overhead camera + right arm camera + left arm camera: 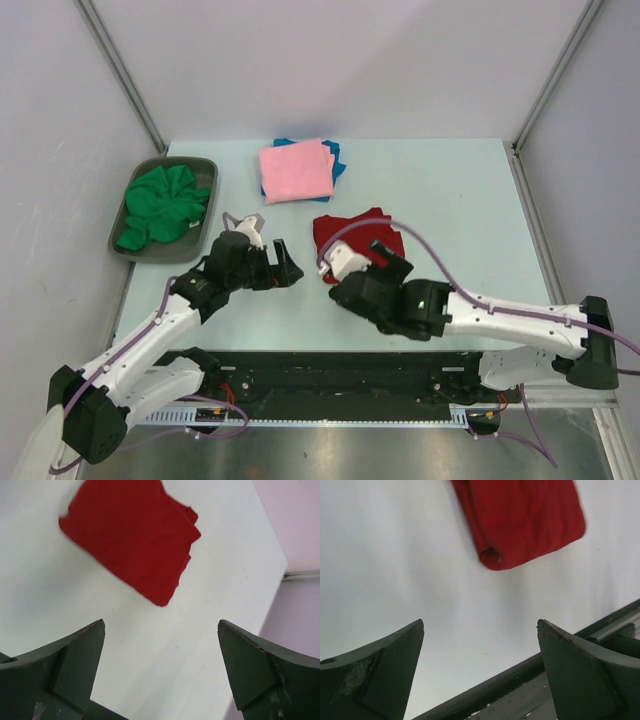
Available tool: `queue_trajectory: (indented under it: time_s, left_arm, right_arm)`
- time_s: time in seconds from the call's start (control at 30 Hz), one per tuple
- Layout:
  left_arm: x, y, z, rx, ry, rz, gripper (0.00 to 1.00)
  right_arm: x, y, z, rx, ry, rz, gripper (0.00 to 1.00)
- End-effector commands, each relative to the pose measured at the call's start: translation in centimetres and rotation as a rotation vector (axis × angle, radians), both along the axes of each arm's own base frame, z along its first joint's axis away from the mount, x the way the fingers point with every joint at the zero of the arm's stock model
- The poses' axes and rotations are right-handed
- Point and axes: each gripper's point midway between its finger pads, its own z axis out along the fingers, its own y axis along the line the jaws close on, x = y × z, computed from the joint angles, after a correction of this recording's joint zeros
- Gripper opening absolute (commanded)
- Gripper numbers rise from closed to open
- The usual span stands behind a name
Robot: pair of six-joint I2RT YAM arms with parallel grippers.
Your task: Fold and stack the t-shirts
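A folded dark red t-shirt [352, 230] lies at the table's centre; it shows ahead of the jaws in the left wrist view [520, 520] and the right wrist view [132, 535]. My right gripper [368, 262] [161, 624] hovers open just near of it, partly covering its front edge from above. To its left, my left gripper [278, 258] [480, 625] is open and points toward it, holding nothing. A folded pink t-shirt [296, 170] rests on a blue one [337, 156] at the back. A crumpled green t-shirt [160, 205] fills the tray.
The grey tray [205, 165] sits at the table's left edge. The pale table [450, 200] is walled on the left, back and right. A dark rail [520, 680] runs along the near edge.
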Motion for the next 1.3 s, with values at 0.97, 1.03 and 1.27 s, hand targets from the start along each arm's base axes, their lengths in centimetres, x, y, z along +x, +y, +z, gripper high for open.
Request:
queue_trajectory:
  time_s: [0.97,1.03,1.27]
  left_arm:
    - [3.9,3.6,-8.2,0.141,0.079,0.271,1.00]
    - [4.1,3.6,-8.5,0.143,0.087,0.271,1.00]
    - [4.6,3.0,-8.9,0.133,0.107,0.250,1.00]
  right_arm:
    - [6.4,1.4,-16.7,-0.429,-0.213,0.254,1.00]
    - [7.6,1.4,-16.8,-0.409,-0.212,0.240,1.00]
    - [9.9,2.1,-17.5,-0.341,-0.194,0.220,0.87]
